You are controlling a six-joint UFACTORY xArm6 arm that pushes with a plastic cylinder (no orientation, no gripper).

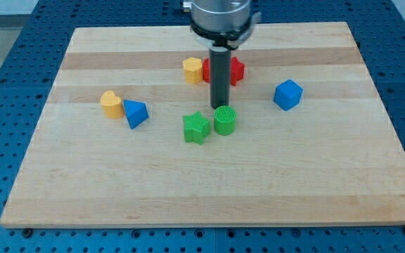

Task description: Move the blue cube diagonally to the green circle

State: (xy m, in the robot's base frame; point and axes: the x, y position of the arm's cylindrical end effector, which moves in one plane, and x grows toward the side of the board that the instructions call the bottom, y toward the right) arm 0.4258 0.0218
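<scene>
So here I am, one arm over a wooden bench [83,197]. I have no real hand, only a straight dark rod, so nothing is held and nothing can be squeezed. My tip [220,105] is down on the wood, near the middle of the bench.

Right below my tip in the view sits the green circle [225,120]. It is just beside my tip, and I cannot tell if they touch. The green star [197,128] is next to the green circle, toward the view's left and a bit lower than my tip.

The blue cube [287,94] is off toward the view's right of my tip, well apart from it and a little higher up. It stands alone on the wood, and it is well apart from the green circle too.

Behind my rod are two red blocks [236,70]. My rod hides part of them, so I cannot tell their shapes. A yellow block [193,70] sits just to the view's left of the rod, up above my tip.

Far to the view's left of my tip are a yellow heart-like block [111,103] and a blue triangle-like block [136,113]. These two touch each other.
</scene>
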